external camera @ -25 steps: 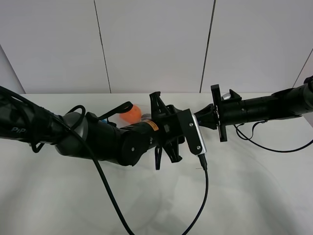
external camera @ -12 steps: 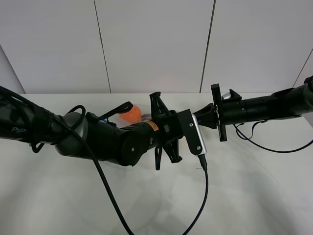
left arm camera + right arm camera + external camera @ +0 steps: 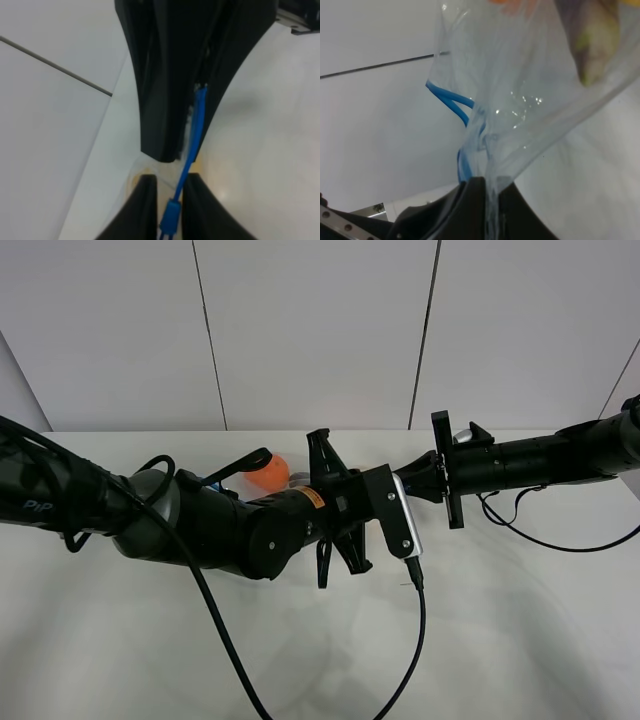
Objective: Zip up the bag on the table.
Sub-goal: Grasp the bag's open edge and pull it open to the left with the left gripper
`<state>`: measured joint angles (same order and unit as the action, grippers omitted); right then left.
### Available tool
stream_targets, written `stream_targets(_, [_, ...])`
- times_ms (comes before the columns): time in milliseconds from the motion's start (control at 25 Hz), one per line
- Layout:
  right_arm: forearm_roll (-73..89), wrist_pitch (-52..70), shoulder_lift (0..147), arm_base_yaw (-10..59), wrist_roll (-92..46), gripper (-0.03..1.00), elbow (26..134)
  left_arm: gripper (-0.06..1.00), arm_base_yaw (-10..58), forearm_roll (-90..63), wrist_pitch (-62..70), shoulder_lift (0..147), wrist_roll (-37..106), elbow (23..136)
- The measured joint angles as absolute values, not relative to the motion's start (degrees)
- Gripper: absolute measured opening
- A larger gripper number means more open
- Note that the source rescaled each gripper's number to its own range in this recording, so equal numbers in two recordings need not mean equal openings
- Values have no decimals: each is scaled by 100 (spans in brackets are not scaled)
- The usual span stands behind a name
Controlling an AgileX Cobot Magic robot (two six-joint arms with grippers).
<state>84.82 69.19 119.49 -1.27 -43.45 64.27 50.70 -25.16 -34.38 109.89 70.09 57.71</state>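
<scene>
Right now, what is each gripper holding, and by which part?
The right gripper pinches the clear zip bag by a plastic edge near the blue zipper strip; the left gripper clamps that strip at its slider.

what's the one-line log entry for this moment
left gripper: shut on zipper strip | right gripper: shut on bag edge | state: strip tracks apart, not yet zipped

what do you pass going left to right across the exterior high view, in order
left arm's grey elbow joint → orange fruit → silver wrist camera on the left arm → right arm
</scene>
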Motion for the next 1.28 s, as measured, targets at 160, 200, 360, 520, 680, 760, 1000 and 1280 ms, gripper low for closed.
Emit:
stream_targets(160, [8488, 6919, 11949, -127, -4345, 0, 6427, 0, 5070, -2516, -3419, 10989, 7009, 5771])
stream_targets(200, [8488, 6919, 11949, -127, -4345, 0, 6427, 0, 5070, -2516, -3419, 10989, 7009, 5771])
stream_targets(360, [8501, 6919, 11949, -127, -4345, 0, 6427, 0, 5070, -2516, -3465, 10989, 7184, 5771])
stream_targets(520, [8521, 6919, 11949, -127, -4340, 0, 6427, 0, 5070, -2516, -3518, 10989, 7483, 5766])
stream_targets(680, [8545, 6924, 11949, -127, -4340, 0, 6427, 0, 5047, -2522, -3530, 10989, 7546, 5766])
stream_targets(760, [8575, 6919, 11949, -127, -4340, 0, 6427, 0, 5003, -2503, -3529, 10989, 7594, 5766])
stream_targets(1000, [8615, 6873, 11949, -127, -4334, 0, 6451, 0, 4735, -2407, -3695, 10983, 7993, 5557])
stream_targets(1280, [8584, 6823, 11949, -115, -4334, 0, 6451, 0, 4351, -2372, -4296, 10907, 8047, 4953])
